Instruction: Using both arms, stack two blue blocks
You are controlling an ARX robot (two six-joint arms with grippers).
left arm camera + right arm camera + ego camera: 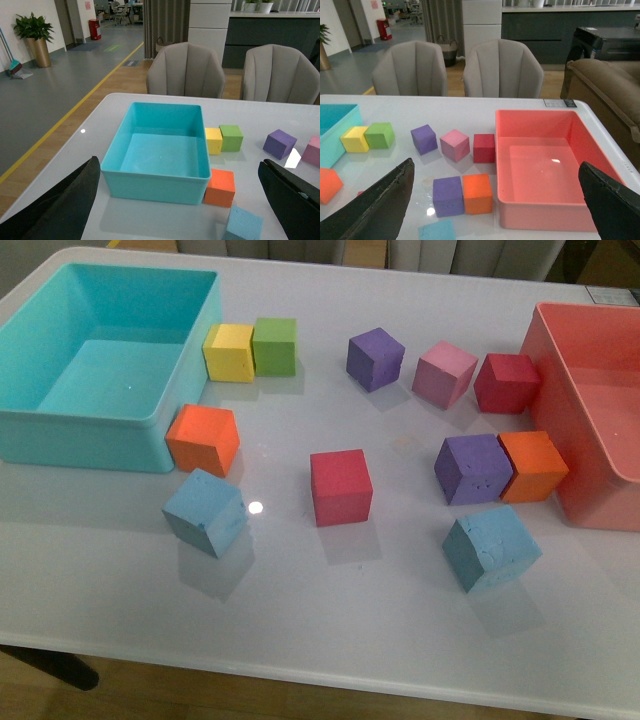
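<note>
Two blue blocks lie flat on the white table (330, 640), well apart and not stacked. The left blue block (205, 512) sits near the front of the table, turned corner-on, just in front of an orange cube (203, 439) that stands against the corner of the turquoise bin (80, 445); whether block and cube touch cannot be told. The right blue block (491, 548) sits toward the other side, also turned askew, a little in front of a purple cube (472, 469) and a second orange cube (533, 466), which stand touching side by side next to the pink bin (590, 510). A red cube (341, 486) stands between the two blue blocks, slightly further back. Along the back of the table a yellow cube (230, 352) and a green cube (275, 346) touch each other beside the turquoise bin, followed by another purple cube (375, 358), a pink cube (444, 373) and a dark red cube (506, 382). In its wrist view, the left gripper (179, 161) hangs above the table with its jaws spread wide and nothing held; the left blue block shows low in that picture, near one black finger (292, 200). The right gripper (496, 163) likewise has its jaws wide apart and grips nothing, with part of the right blue block at the lower edge of its view.
</note>
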